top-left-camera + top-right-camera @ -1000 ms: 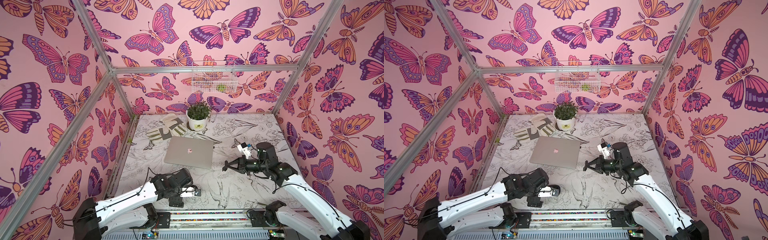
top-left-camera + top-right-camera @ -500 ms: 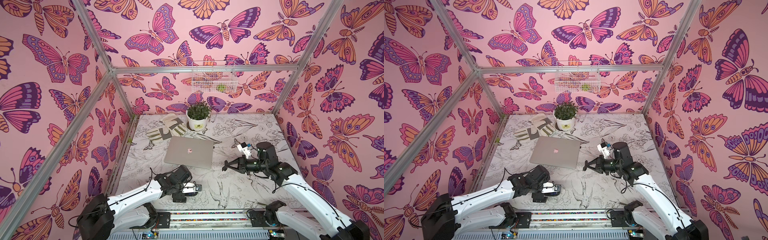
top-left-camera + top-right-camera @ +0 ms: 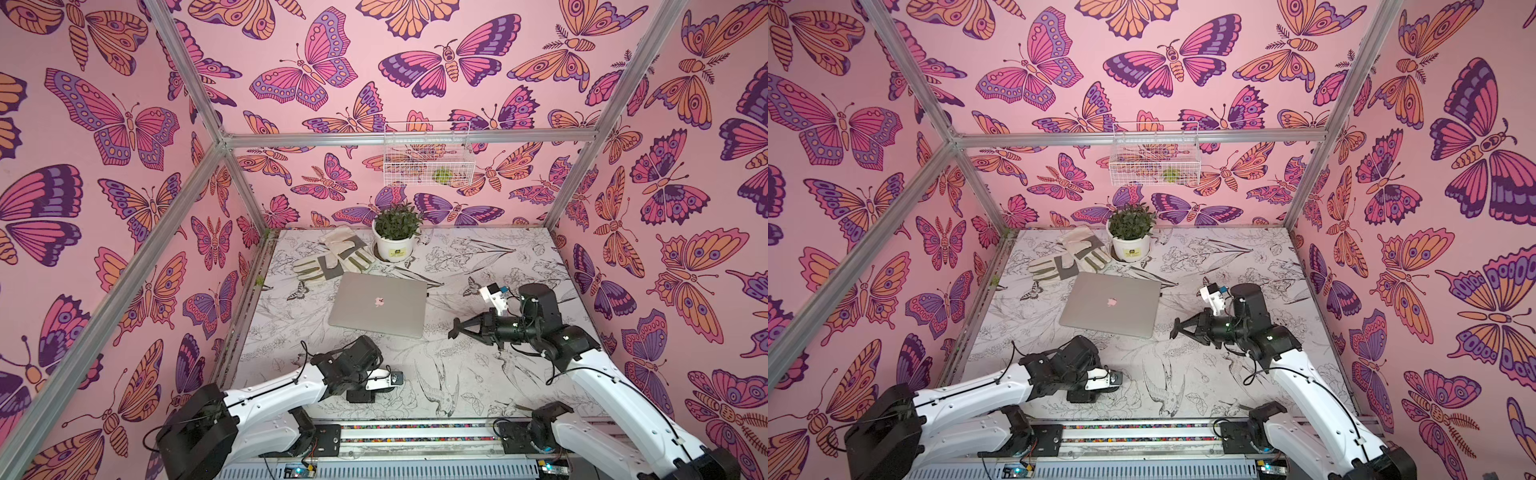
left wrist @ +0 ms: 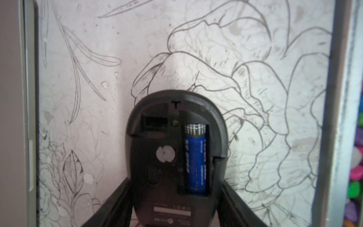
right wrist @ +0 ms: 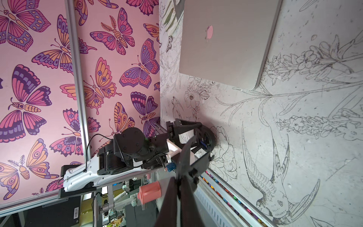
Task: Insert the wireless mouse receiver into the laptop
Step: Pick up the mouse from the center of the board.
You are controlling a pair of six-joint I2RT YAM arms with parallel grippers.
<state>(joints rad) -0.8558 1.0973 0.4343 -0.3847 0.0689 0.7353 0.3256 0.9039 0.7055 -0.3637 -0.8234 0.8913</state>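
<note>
Extraction step. Jaws of your left gripper [image 4: 174, 182] flank the upturned mouse [image 4: 149, 157], clamping unconfirmed; right gripper [image 3: 454, 332] jaws together. Next: a fine pinch on the unseen receiver.

Laptop [image 3: 379, 304] far-left corner: gloves [image 3: 330, 262] just beside, no lane. Beyond laptop far edge: plant pot [image 3: 395, 247] near, narrow gap. Laptop right edge: bare table [image 3: 457, 374], right gripper [image 3: 455, 332] near, fingers together. Laptop near edge: open strip, then left gripper [image 3: 362, 392] around mouse [image 4: 167, 153]. Laptop left edge: bare up to wall [image 3: 216, 291].
</note>
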